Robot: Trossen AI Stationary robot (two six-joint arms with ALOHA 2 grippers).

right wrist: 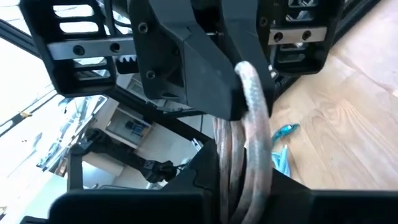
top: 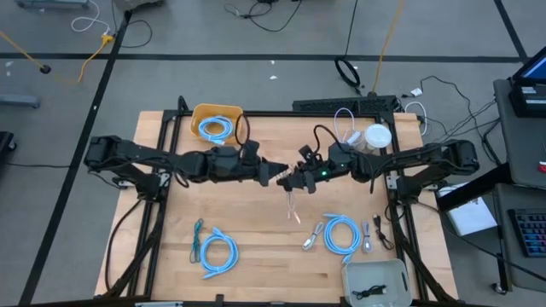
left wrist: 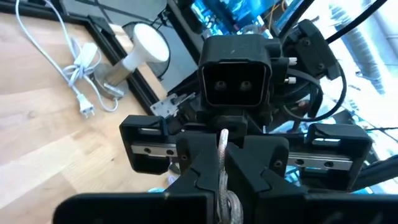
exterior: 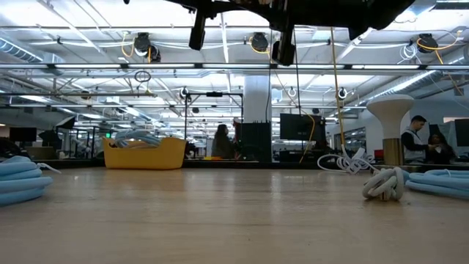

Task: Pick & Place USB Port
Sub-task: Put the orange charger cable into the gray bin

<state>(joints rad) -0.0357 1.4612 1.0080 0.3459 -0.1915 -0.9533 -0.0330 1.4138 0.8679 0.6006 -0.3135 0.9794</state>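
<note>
You've got both grippers, left gripper and right gripper, clamped on one braided pinkish-grey cable, held mid-air above the light wooden table.

Wooden table with cables, a bin and a tray laid out on it

A light wooden table framed by dark rails is seen from above. A yellow bin holding a coiled blue cable is placed at the far left edge. A white cable and a white round object are set near the far right corner. A blue coiled cable with a green-ended cord beside it is laid near the front left. Another blue coil is laid at the front right, flanked by two small grey cables. A grey tray rests at the front right edge.
</note>
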